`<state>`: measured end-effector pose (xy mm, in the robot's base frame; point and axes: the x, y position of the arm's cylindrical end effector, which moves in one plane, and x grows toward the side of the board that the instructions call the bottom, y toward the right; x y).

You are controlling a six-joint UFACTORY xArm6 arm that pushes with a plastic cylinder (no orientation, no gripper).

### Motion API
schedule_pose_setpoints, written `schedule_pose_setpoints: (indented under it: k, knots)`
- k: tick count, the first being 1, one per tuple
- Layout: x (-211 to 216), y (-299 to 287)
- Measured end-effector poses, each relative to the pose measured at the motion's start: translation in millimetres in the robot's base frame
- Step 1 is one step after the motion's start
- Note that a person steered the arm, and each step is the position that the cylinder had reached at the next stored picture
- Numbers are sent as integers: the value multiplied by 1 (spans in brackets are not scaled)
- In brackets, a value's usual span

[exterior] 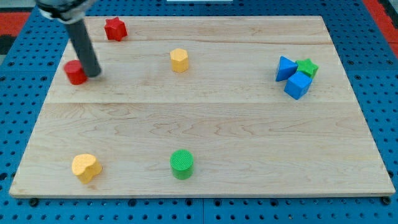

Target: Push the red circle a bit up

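board (pixel 205 124): pale wood, visible grain, smooth matt finish, made of joined planks with faint seams
rod (pixel 84 43): dark, smooth, slight sheen, looks like metal or hard plastic; my tip (pixel 94 74) equally dark
red circle (pixel 76 72): matt plastic look, solid colour
red star (pixel 115 28): same matt plastic look
yellow hexagon (pixel 179 60): matt, smooth sides
yellow heart (pixel 86 167): matt, smooth
green circle (pixel 182 163): matt, top face finely ridged
blue triangle (pixel 285 67), blue cube (pixel 298 84), green star (pixel 307 67): matt plastic look
surface under the board (pixel 25 81): blue, dotted with holes, dull finish
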<state>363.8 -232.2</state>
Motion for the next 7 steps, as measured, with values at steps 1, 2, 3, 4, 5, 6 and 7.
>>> schedule_pose_setpoints:
  k: [1,2,3,4,5,6,7]
  knots:
    - [-14,-4]
    - [-45,9]
    - [-55,-64]
    - [-50,-73]
    - [-24,-73]
    - [43,-69]
    - [25,-73]
